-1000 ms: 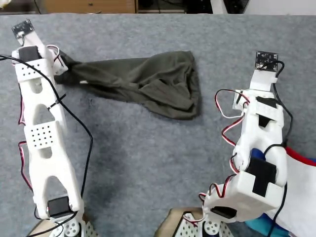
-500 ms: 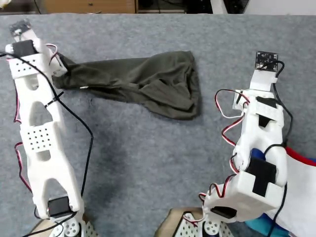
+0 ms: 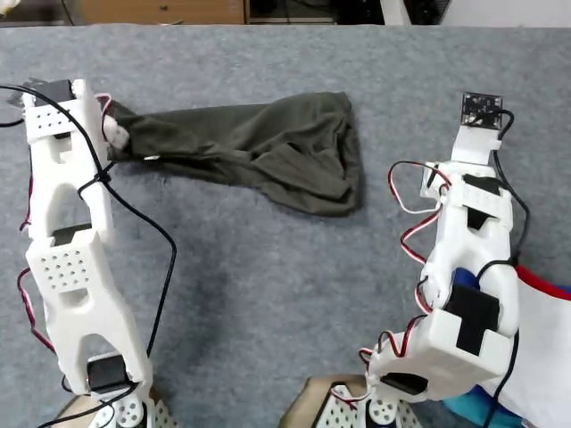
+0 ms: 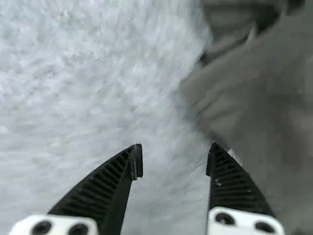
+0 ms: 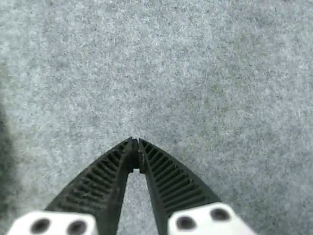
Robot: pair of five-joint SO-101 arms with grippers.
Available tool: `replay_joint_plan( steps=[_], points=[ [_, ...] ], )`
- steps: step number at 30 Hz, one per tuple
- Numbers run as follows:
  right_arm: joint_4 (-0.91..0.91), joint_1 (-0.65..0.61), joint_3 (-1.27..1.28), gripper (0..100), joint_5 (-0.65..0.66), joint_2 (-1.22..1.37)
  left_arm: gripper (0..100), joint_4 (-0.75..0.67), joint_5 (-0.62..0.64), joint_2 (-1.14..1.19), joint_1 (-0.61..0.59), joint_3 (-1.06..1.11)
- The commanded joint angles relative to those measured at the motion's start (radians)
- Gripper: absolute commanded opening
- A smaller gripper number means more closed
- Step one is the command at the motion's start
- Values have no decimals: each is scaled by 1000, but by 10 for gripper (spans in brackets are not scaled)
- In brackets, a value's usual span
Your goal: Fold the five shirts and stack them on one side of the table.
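Grey felt-like table (image 3: 268, 294) covers nearly all I can see from above, with a strip of wooden furniture (image 3: 161, 11) along the far edge.

The two white arms are the biggest things on it. The left arm (image 3: 67, 232) stretches up its side of the table to the far corner, and the right arm (image 3: 464, 267) sits folded back on its own side.

Between them, toward the far edge, lies the dark olive shirt (image 3: 259, 147) — crumpled, drawn out into a narrow tail at the left arm's end and bunched wide at the other. I judge the fold on it is not yet begun; it needs spreading flat first.

At the near corner on the right, partly under the right arm, is a heap of white, red and blue cloth (image 3: 544, 357). I cannot tell whether it is a finished stack or shirts waiting, so I can't count how many of the five are done.

The left gripper (image 4: 175, 147) has its jaws apart over bare table, the shirt's edge just beside one of them — nothing held. The right gripper (image 5: 136, 142) has its jaws together on nothing, above bare table.

The left arm's loose black cable (image 3: 156, 232) hangs near the shirt's tail and could snag it.
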Motion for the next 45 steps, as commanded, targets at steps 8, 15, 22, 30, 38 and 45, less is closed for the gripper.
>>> replay_joint_plan(
  steps=[8,15,22,30,38,45],
  points=[
    [-23,-12,-48,5,8,-4,222,-161,267,-21,21,25],
    [-23,-12,-48,5,8,-4,222,-14,265,-7,15,29],
    [-23,-12,-48,5,8,-4,221,-123,270,51,-5,28],
    [-23,-12,-48,5,8,-4,217,-269,265,134,-26,-2],
    [-23,-12,-47,5,8,-4,217,-203,264,142,-61,-169],
    [-23,-12,-47,5,8,-4,128,-293,169,211,-58,-186]
  ],
)
